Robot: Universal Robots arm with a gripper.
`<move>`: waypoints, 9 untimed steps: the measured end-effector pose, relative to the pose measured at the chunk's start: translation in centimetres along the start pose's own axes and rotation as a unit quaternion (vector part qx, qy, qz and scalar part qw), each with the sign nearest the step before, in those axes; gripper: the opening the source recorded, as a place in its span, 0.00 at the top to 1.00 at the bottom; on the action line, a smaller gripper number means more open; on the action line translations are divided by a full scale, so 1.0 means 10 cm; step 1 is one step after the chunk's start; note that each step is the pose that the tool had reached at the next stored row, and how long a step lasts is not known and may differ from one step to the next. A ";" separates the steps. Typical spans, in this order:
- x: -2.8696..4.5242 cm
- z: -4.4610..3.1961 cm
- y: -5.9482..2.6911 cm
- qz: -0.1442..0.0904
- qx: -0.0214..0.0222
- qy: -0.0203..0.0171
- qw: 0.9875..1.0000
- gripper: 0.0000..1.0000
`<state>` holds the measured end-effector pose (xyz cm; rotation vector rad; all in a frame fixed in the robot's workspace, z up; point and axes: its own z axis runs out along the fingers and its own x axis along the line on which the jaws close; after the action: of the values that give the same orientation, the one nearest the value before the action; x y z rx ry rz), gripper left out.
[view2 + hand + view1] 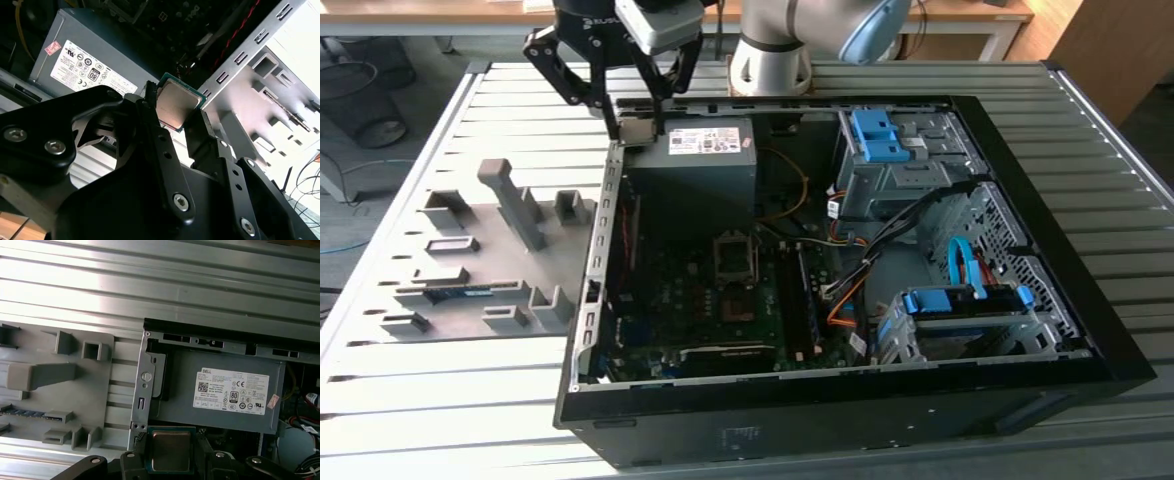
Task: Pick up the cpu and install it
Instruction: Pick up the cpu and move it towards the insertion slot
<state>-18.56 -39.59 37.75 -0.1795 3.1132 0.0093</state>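
Note:
The cpu, a thin square chip with a pale silvery top and green edge, sits clamped between the black fingers of my gripper. The first wrist view has the cpu in my gripper over the corner of the computer case, beside the grey power supply. From the exterior view, my gripper hangs over the case's far corner on the exterior view's left, above the power supply. The motherboard's open socket lies further inside the case.
The open black computer case rests on a slatted metal table. A grey parts fixture lies to the exterior view's left of it, holding a blue-green memory stick. Cables and blue drive brackets fill the case's other side.

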 end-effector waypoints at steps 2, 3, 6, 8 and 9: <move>-0.032 0.001 -0.004 0.000 0.000 0.000 1.000 0.53; -0.048 0.001 -0.006 0.000 0.000 0.000 1.000 0.53; -0.095 0.002 -0.011 0.000 0.000 0.000 1.000 0.53; -0.131 0.003 -0.015 0.000 0.000 0.000 1.000 0.53; -0.151 0.004 -0.018 0.000 0.000 0.000 1.000 0.53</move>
<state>-17.04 -39.59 37.74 -0.1794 3.1132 0.0093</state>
